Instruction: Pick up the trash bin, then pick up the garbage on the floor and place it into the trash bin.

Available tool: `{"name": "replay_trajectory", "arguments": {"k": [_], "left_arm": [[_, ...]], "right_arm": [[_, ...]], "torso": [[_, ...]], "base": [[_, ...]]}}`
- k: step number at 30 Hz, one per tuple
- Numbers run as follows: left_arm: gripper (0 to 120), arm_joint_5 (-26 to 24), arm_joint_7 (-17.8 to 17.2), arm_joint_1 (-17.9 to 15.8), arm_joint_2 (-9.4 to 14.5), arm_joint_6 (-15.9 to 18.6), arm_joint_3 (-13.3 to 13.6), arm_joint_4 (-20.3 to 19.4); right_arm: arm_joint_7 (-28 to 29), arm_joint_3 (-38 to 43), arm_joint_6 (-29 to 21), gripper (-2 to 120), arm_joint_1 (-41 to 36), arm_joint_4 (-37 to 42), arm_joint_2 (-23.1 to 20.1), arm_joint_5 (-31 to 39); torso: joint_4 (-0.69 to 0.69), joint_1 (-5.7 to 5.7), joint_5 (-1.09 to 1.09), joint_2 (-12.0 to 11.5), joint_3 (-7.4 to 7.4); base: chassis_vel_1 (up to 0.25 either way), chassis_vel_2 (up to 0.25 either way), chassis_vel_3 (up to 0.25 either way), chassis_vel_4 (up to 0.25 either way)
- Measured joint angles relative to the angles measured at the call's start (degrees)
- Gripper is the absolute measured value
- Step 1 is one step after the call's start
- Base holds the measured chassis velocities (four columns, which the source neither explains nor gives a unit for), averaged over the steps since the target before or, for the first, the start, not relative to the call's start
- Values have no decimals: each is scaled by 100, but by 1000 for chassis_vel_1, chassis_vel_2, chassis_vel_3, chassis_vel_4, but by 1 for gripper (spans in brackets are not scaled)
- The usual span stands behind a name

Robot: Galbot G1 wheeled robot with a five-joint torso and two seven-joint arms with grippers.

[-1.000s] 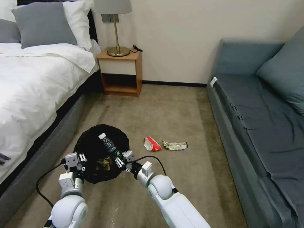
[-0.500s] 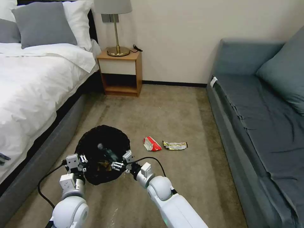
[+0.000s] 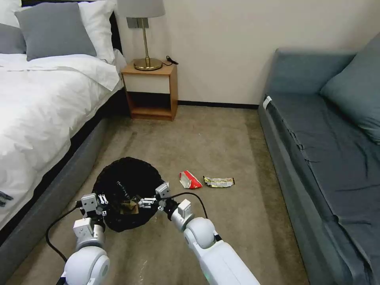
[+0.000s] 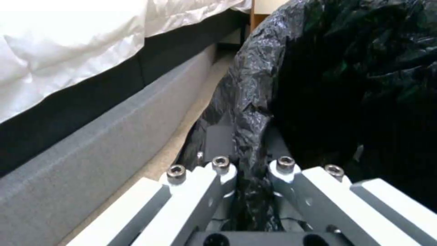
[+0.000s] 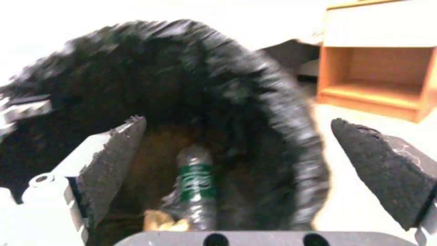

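This is a bedroom, as in a home or hotel: a bed (image 3: pixel 43 103) with white linen and grey pillows (image 3: pixel 53 29), a wooden nightstand (image 3: pixel 152 91) bearing a brass lamp (image 3: pixel 144 35), a blue-grey sofa (image 3: pixel 328 146) opposite, and beige carpet (image 3: pixel 206 142) between them.

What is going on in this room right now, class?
A robot is tidying litter off the floor. Its left hand is clamped on the rim of the trash bin, pinching the black bag. Its right hand is open over the bin's mouth, and the plastic bottle lies inside the bin beside a brown paper bag. A red snack packet and a foil wrapper lie on the carpet to the bin's right.
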Motion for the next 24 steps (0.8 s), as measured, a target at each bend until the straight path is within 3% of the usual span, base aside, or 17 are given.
{"name": "replay_trajectory", "arguments": {"k": [24], "left_arm": [[2, -282, -11, -103, 236, -173, -91, 201]], "right_arm": [[1138, 1335, -44, 100, -139, -154, -616, 315]], "torso": [[0, 0, 1, 0, 0]], "base": [[0, 0, 0, 0]]}}
